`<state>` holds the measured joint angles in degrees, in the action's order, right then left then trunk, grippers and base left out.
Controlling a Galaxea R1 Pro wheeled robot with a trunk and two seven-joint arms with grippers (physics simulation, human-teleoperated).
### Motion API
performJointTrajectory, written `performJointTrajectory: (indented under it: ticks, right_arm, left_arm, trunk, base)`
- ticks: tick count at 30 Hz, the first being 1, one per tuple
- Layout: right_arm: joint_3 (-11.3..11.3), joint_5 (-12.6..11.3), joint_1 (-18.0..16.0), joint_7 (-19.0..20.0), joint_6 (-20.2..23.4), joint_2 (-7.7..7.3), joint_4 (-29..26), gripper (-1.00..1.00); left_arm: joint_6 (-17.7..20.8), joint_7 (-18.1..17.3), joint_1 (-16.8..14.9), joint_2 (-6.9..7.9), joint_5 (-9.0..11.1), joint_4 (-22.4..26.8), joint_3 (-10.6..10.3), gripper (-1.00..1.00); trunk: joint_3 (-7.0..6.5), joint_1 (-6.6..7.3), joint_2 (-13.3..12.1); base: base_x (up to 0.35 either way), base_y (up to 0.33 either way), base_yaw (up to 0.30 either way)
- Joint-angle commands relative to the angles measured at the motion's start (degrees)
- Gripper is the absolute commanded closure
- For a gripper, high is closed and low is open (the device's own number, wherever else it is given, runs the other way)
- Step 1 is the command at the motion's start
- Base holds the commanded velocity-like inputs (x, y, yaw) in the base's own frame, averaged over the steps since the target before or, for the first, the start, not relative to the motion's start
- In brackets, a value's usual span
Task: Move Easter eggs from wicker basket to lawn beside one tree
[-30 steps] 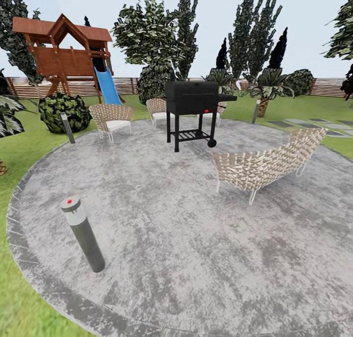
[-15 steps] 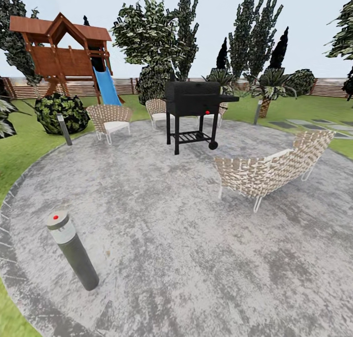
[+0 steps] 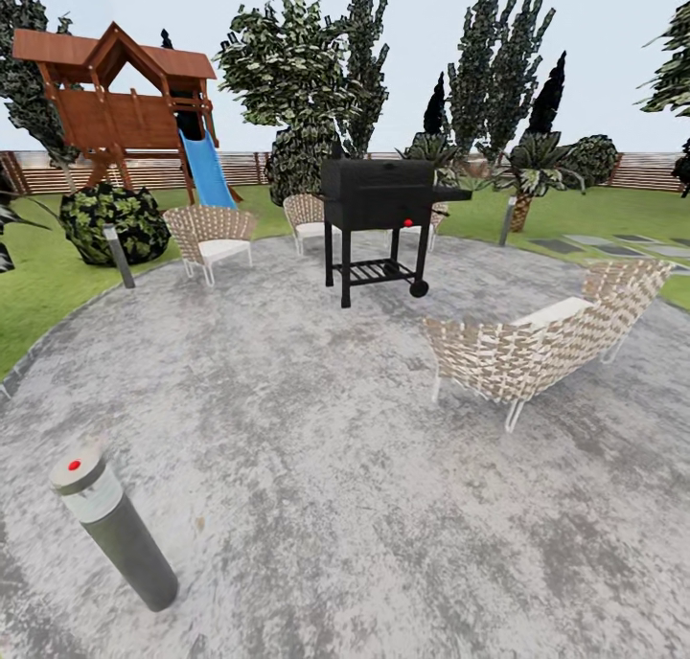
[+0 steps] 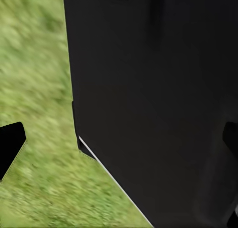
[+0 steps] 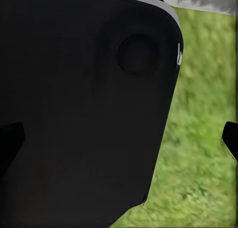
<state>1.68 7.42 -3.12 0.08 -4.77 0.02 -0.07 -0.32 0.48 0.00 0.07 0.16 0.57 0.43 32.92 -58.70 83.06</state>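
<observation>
Transit stage: crossed paved patio (image 3: 316, 467) past black grill (image 3: 376, 192) and wicker sofa (image 3: 537, 345), basket unseen; grippers open, both arms.

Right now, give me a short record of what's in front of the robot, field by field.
setting: round grey paved patio, lawn around it
centre: black wheeled grill
seating: woven sofa on the right, woven chair beyond on the left
near left: leaning bollard light with red dot
background: wooden playhouse with blue slide, slat fence, trees
</observation>
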Motion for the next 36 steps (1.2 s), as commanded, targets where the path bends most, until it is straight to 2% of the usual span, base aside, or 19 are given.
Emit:
performJointTrajectory:
  ticks: [1, 36]
  right_arm:
    - [0.12, 0.32, -0.02, 0.01, -0.15, -0.01, 0.02, -1.00]
    - [0.17, 0.47, 0.00, 0.01, -0.15, 0.02, 0.16, -1.00]
  left_arm:
    - [-0.02, 0.06, 0.00, 0.01, 0.01, 0.04, 0.04, -1.00]
    - [0.01, 0.07, 0.00, 0.02, 0.01, 0.04, 0.06, -1.00]
  trunk:
    - [0.05, -0.03, 0.02]
    - [0.05, -0.03, 0.02]
  base:
    - [0.325, 0.000, 0.000]
    - [0.325, 0.000, 0.000]
